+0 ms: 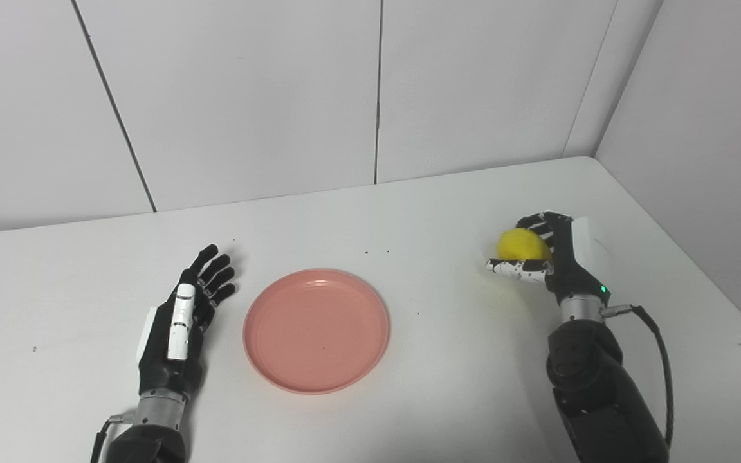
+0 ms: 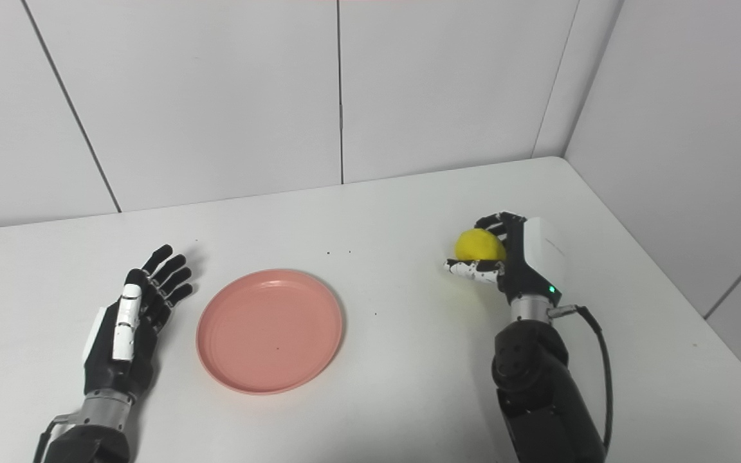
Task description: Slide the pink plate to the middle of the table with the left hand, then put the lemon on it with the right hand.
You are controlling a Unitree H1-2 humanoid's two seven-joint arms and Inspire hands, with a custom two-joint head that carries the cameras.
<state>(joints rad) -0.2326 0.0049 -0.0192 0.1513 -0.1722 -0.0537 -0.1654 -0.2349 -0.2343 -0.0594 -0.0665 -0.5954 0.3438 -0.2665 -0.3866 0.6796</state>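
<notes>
A round pink plate [image 1: 316, 330] lies flat near the middle of the white table [image 1: 409, 212], with nothing on it. My left hand [image 1: 184, 318] rests just left of the plate, open, fingers stretched forward and apart from the rim. At the right side, my right hand [image 1: 554, 257] is shut on a yellow lemon [image 1: 520, 244], fingers curled over it and thumb beneath. The lemon is well to the right of the plate, a little above the tabletop.
The table's right edge [image 1: 686, 251] runs close beside my right arm. White wall panels [image 1: 377, 90] stand behind the far edge. A black cable [image 1: 663, 360] loops off the right forearm.
</notes>
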